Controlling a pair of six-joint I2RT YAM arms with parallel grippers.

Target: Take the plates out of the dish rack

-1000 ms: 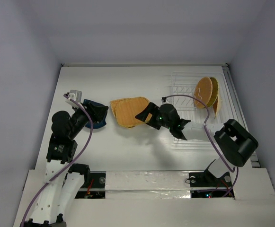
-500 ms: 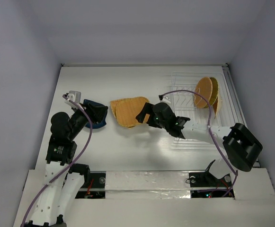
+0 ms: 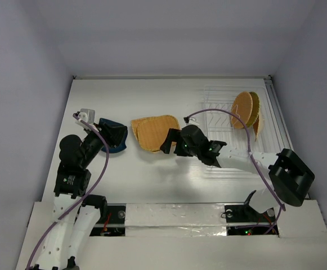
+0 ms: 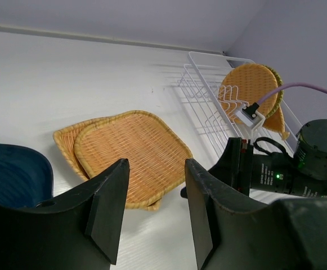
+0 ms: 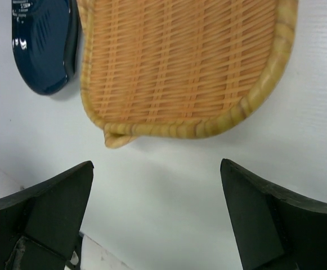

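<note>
Two orange-tan woven plates (image 3: 151, 133) lie stacked flat on the table; they also show in the left wrist view (image 4: 130, 156) and the right wrist view (image 5: 180, 62). A small dark blue dish (image 3: 108, 147) lies left of them, partly under my left gripper (image 3: 117, 136), which is open and empty. My right gripper (image 3: 168, 142) is open and empty, just off the stack's right edge. The clear dish rack (image 3: 219, 115) at the right holds upright woven plates (image 3: 243, 109), which also show in the left wrist view (image 4: 252, 89).
The rack (image 4: 200, 93) stands against the table's right edge. Grey walls close in the table at the back and sides. My right arm (image 4: 276, 169) lies low between the stack and the rack.
My right arm's forearm has swung right and lower, the gripper staying at the stack's right edge. The left arm and the plates in the rack have not moved.
</note>
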